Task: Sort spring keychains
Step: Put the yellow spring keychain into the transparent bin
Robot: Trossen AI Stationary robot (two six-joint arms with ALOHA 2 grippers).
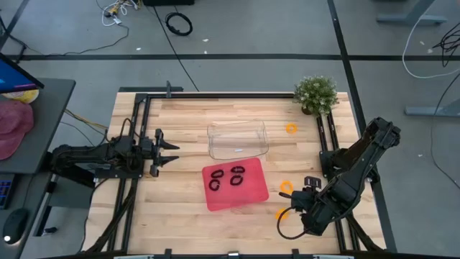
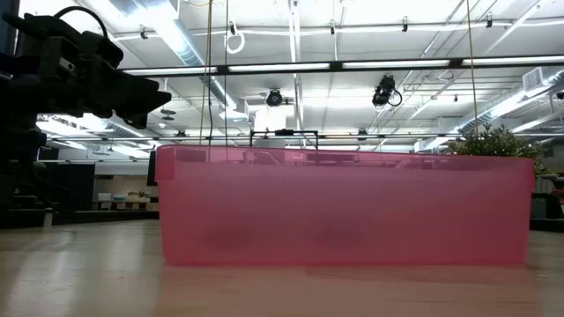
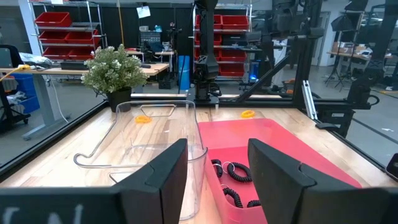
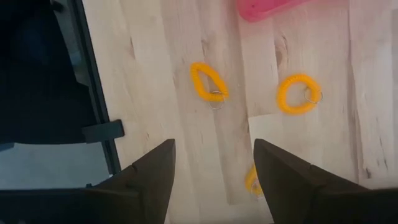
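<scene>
Several black spring keychains [image 1: 226, 178] lie in the red tray [image 1: 251, 198] at the table's middle front; the left wrist view shows them [image 3: 233, 172] too. Orange spring keychains lie on the bare wood: one [image 1: 290, 129] near the plant, and others [image 1: 286, 187] [image 1: 281, 213] right of the red tray. My right gripper [image 1: 295, 207] hangs open above these, pointing down. Its wrist view shows two orange loops [image 4: 209, 82] [image 4: 298, 94] ahead of the fingers and a third [image 4: 251, 180] partly hidden by one finger. My left gripper [image 1: 169, 152] waits open and level at the left.
A clear plastic tray [image 1: 238, 139] stands behind the red tray. A small potted plant [image 1: 315, 93] sits at the far right corner. Black frame rails [image 1: 327, 140] run along the table's sides. In the low view the red tray's wall [image 2: 344, 207] fills the middle.
</scene>
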